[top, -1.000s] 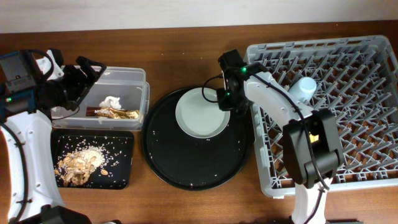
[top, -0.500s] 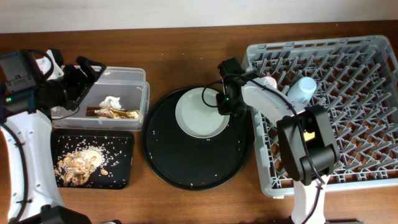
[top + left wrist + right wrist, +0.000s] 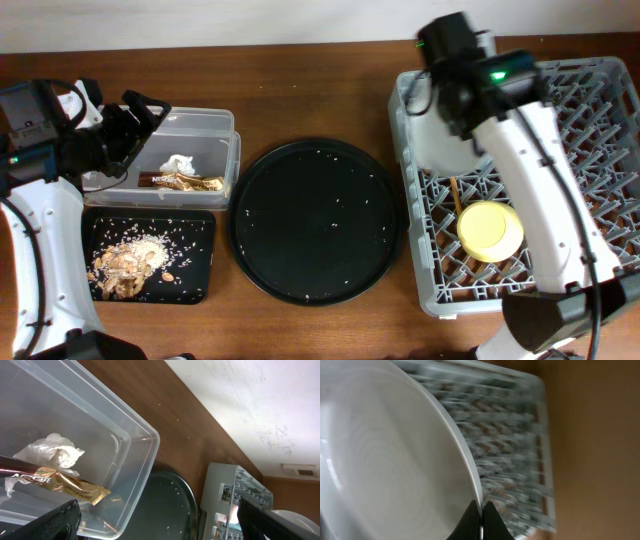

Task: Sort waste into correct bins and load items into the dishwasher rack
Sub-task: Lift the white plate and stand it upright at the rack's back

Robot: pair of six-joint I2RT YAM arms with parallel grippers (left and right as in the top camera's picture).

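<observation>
My right gripper is shut on the rim of the round white plate and holds it on edge over the far-left part of the grey dishwasher rack. In the right wrist view the fingers pinch the plate above the rack. A yellow bowl and a chopstick lie in the rack. My left gripper is open and empty over the clear tub, which holds the napkin and wrapper. The cups are hidden in the overhead view.
The large round black tray lies between tub and rack with only crumbs on it. The shallow black rectangular tray at the front left holds beige food scraps. The wall runs along the table's far edge.
My right gripper has lifted the white plate off the round black tray and carried it right, over the rack. The left arm has not moved.
</observation>
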